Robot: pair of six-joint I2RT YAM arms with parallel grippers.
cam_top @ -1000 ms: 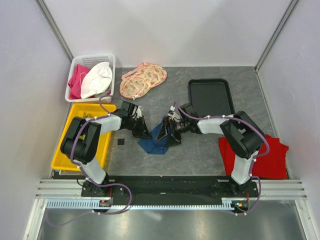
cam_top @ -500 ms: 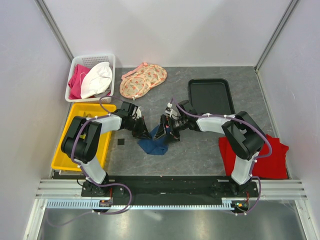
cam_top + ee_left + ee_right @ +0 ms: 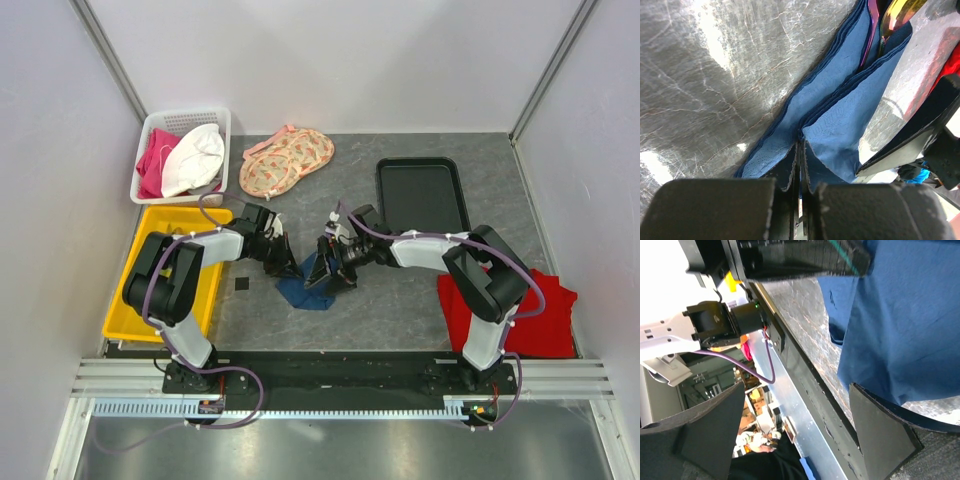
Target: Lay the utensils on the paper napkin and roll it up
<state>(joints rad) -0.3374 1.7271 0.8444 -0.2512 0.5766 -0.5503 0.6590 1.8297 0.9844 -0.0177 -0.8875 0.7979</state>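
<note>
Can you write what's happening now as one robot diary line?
left gripper: shut on napkin edge | right gripper: open, at napkin | utensils: in napkin fold | roll: not finished

A black tray [image 3: 421,195] lies empty on the grey tabletop [image 3: 400,300], with a peach floral fabric [image 3: 286,161] well to its left and a white basket [image 3: 185,121] farther left still, holding a pink cloth [image 3: 155,160] and a white cloth [image 3: 195,158]. Left of the tray and nearer the front sit a yellow bin [image 3: 212,290] and, just beside the bin, a small black square [image 3: 241,286]. A red cloth [image 3: 550,315] lies crumpled to the front right of the tray.
</note>
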